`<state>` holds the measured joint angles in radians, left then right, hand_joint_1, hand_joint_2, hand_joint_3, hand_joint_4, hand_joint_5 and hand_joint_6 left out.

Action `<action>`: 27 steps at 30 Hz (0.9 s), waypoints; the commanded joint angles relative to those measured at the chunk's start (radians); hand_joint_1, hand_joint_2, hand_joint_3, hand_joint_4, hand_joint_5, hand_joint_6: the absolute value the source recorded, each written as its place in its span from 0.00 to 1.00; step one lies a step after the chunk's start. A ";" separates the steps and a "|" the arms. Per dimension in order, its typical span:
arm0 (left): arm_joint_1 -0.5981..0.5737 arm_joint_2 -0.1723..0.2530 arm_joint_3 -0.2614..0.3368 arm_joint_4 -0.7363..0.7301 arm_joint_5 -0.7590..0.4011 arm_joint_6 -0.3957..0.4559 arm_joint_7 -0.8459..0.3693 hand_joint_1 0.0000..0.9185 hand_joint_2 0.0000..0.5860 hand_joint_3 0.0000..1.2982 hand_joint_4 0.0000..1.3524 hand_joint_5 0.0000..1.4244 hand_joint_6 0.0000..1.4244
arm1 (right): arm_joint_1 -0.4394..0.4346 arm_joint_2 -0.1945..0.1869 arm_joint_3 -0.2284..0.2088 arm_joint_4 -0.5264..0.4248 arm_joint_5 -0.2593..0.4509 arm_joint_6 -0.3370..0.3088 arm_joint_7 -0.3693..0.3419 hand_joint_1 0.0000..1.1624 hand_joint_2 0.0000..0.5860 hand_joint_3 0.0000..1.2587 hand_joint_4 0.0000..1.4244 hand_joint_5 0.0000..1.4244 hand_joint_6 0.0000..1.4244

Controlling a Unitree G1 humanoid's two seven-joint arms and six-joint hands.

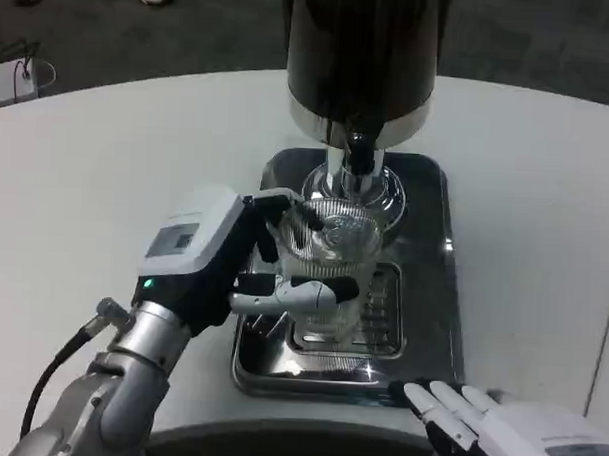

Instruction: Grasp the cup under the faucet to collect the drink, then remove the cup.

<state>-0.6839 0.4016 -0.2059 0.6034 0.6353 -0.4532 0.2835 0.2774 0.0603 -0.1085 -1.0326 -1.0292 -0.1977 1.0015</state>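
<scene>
Head view: left hand [218,260] grasps the ribbed cup [336,251]; right hand [508,430] hovers released; no writing legible.

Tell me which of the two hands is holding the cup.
The left hand: its fingers wrap the clear ribbed cup beneath the faucet. The right hand hovers open above the tray's near corner, holding nothing.

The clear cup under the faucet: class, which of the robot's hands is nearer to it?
Left. The left hand grips the cup from its left side. The right hand hovers near the table's front edge, beside the tray's front right corner.
</scene>
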 commanded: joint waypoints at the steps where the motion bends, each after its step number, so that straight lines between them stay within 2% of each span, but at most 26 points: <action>1: -0.005 0.010 -0.005 -0.035 -0.008 0.018 -0.022 0.25 0.07 0.38 0.32 0.43 0.59 | 0.011 0.027 0.007 -0.015 0.021 0.013 0.018 0.48 0.72 0.02 0.00 0.00 0.00; 3: -0.005 0.010 -0.005 -0.044 -0.005 0.025 -0.026 0.24 0.07 0.36 0.29 0.39 0.54 | 0.011 0.026 0.009 -0.015 0.023 0.024 0.024 0.48 0.72 0.02 0.00 0.00 0.00; 5: -0.005 0.015 -0.006 -0.061 -0.001 0.038 -0.036 0.21 0.05 0.30 0.18 0.30 0.42 | 0.012 0.026 0.011 -0.015 0.026 0.036 0.027 0.47 0.71 0.02 0.00 0.00 0.00; 8: -0.001 0.021 -0.004 -0.077 -0.001 0.045 -0.041 0.18 0.02 0.26 0.10 0.23 0.33 | 0.011 0.025 0.014 -0.015 0.032 0.050 0.030 0.47 0.71 0.02 0.00 0.00 0.00; 13: 0.019 0.038 0.012 -0.110 -0.030 0.033 -0.062 0.13 0.00 0.19 0.03 0.17 0.27 | 0.005 0.021 0.023 -0.015 0.029 0.072 0.036 0.47 0.71 0.03 0.00 0.00 0.00; 21: 0.142 0.086 0.092 -0.252 -0.135 0.016 -0.115 0.09 0.01 0.17 0.03 0.16 0.26 | -0.005 0.019 0.029 -0.015 0.030 0.088 0.026 0.46 0.71 0.03 0.00 0.00 0.00; 27: 0.274 0.117 0.226 -0.405 -0.323 -0.060 -0.168 0.02 0.06 0.19 0.12 0.20 0.28 | -0.009 0.013 0.017 -0.015 0.035 0.093 0.017 0.46 0.71 0.04 0.00 0.00 0.00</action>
<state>-0.4510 0.4981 -0.0395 0.2621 0.3947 -0.4672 0.1425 0.2680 0.0602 -0.0819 -1.0339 -1.0097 -0.1108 1.0266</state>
